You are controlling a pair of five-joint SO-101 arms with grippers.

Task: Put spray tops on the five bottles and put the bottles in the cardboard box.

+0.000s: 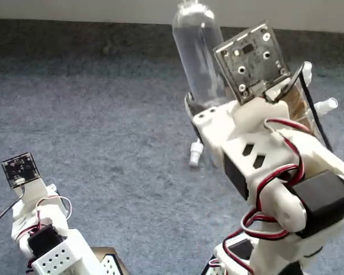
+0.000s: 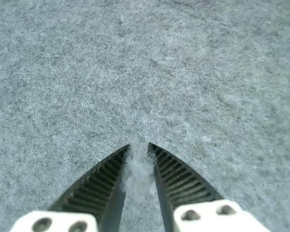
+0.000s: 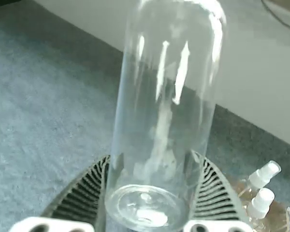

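My right gripper (image 3: pixel 150 157) is shut on a clear plastic bottle (image 3: pixel 164 96), holding it near its base and raised above the carpet. In the high view the bottle (image 1: pixel 198 51) stands nearly upright over the right arm, neck pointing away. A loose white spray top (image 1: pixel 195 153) lies on the carpet beside that arm. The cardboard box (image 1: pixel 300 98) sits behind the arm and holds bottles with white spray tops (image 3: pixel 266 171). My left gripper (image 2: pixel 138 145) hovers low over bare carpet, its fingers almost together with nothing between them.
Grey carpet (image 1: pixel 103 114) covers the table, and a pale wall (image 3: pixel 261 72) runs along its far edge. The left arm (image 1: pixel 40 229) sits at the near left corner. The right arm's body (image 1: pixel 275 172) hides much of the box.
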